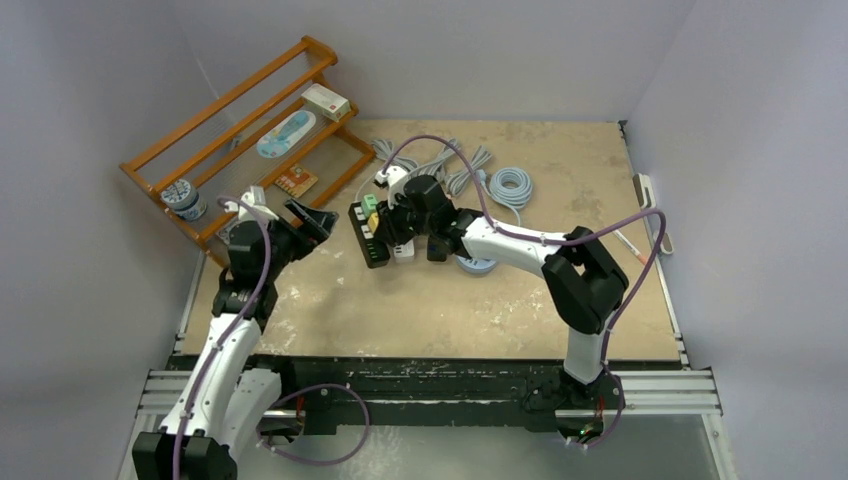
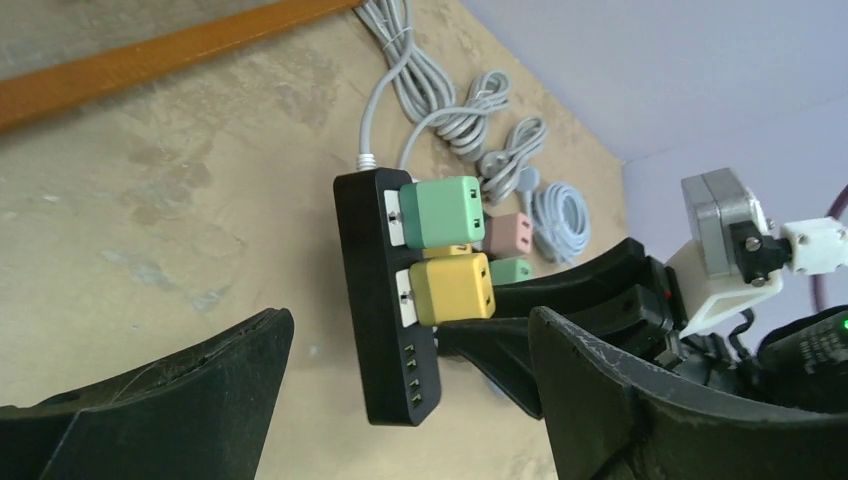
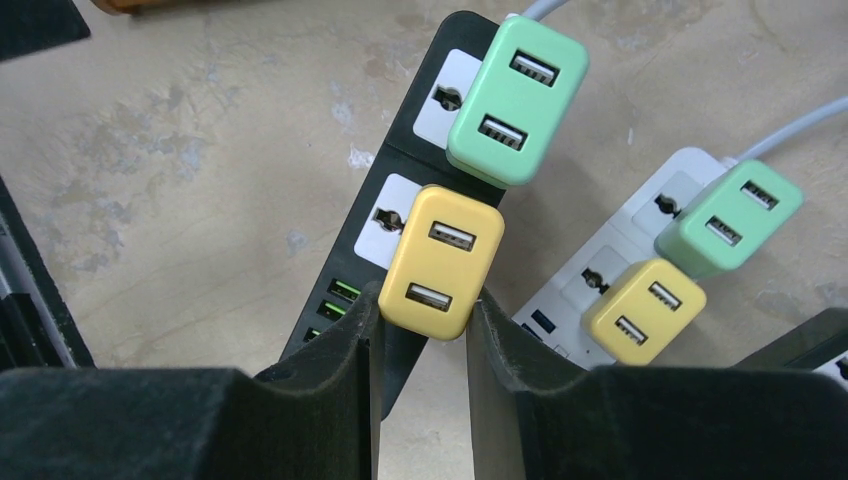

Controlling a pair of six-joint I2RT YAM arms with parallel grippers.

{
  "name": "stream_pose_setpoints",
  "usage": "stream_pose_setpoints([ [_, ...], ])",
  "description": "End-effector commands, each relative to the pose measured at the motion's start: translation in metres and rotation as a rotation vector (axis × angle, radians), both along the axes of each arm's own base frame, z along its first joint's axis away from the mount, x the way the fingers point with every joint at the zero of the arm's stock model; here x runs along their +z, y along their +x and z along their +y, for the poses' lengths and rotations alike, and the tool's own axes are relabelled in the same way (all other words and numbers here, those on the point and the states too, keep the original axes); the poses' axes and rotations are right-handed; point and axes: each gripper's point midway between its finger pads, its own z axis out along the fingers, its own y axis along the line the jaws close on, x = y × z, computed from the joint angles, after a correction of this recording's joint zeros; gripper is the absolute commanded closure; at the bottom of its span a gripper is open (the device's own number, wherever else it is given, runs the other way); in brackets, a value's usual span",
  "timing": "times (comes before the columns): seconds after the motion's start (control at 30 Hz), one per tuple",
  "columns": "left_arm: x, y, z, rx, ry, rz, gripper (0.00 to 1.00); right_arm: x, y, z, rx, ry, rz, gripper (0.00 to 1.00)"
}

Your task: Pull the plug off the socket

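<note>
Right gripper (image 3: 425, 320) pinches the lower end of a yellow square plastic USB plug (image 3: 443, 262), its black fingers (image 3: 330, 370) pressed against both sides. The plug sits seated in a black rectangular plastic power strip (image 3: 410, 160) lifted off the worn beige tabletop (image 3: 200, 150). A mint-green square plastic plug (image 3: 515, 100) fills the neighbouring outlet, toward the strip's cord end. Just beside the black strip lies a white plastic power strip (image 3: 630, 225) carrying its own green and yellow plugs. On the black strip's opposite side, the left gripper (image 2: 410, 395) hangs with jaws spread wide, holding nothing. An orange wooden rack (image 1: 230, 103) stands beyond it.
</note>
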Motion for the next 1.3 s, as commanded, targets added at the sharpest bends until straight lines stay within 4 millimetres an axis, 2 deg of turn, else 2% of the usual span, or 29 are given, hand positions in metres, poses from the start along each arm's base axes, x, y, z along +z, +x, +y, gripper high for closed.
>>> stream_pose_setpoints([
  [0.0,0.017,0.008,-0.002,0.089,-0.189,-0.051,0.13,0.084,0.000,0.019,0.112,0.207,-0.148,1.00],
  [0.13,-0.006,0.014,-0.011,0.071,-0.189,0.011,0.14,0.096,0.004,0.016,0.124,0.241,-0.165,1.00],
  [0.27,-0.023,0.023,-0.027,0.036,-0.272,0.017,0.14,0.115,0.005,0.017,0.142,0.293,-0.185,1.00],
  [0.4,-0.039,0.032,-0.041,-0.001,-0.370,0.031,0.14,0.117,0.006,0.022,0.169,0.309,-0.175,1.00],
  [0.5,-0.046,0.035,-0.045,-0.011,-0.390,0.038,0.15,0.115,0.008,0.023,0.174,0.307,-0.173,1.00],
  [0.77,-0.029,0.045,-0.052,-0.047,-0.441,-0.035,0.15,0.113,0.008,0.029,0.202,0.318,-0.162,1.00],
  [1.0,-0.053,0.053,-0.060,-0.048,-0.452,0.020,0.16,0.117,0.004,0.030,0.226,0.325,-0.160,1.00],
  [1.1,-0.054,0.057,-0.064,-0.047,-0.457,0.012,0.18,0.118,0.003,0.030,0.229,0.329,-0.163,1.00],
  [1.2,-0.052,0.062,-0.068,-0.043,-0.460,-0.002,0.25,0.121,0.003,0.029,0.227,0.333,-0.169,1.00],
  [1.23,-0.051,0.064,-0.068,-0.041,-0.467,-0.009,0.32,0.122,0.003,0.029,0.228,0.335,-0.171,1.00],
  [1.27,-0.049,0.065,-0.069,-0.041,-0.479,-0.020,0.45,0.122,0.003,0.029,0.227,0.335,-0.173,1.00],
])
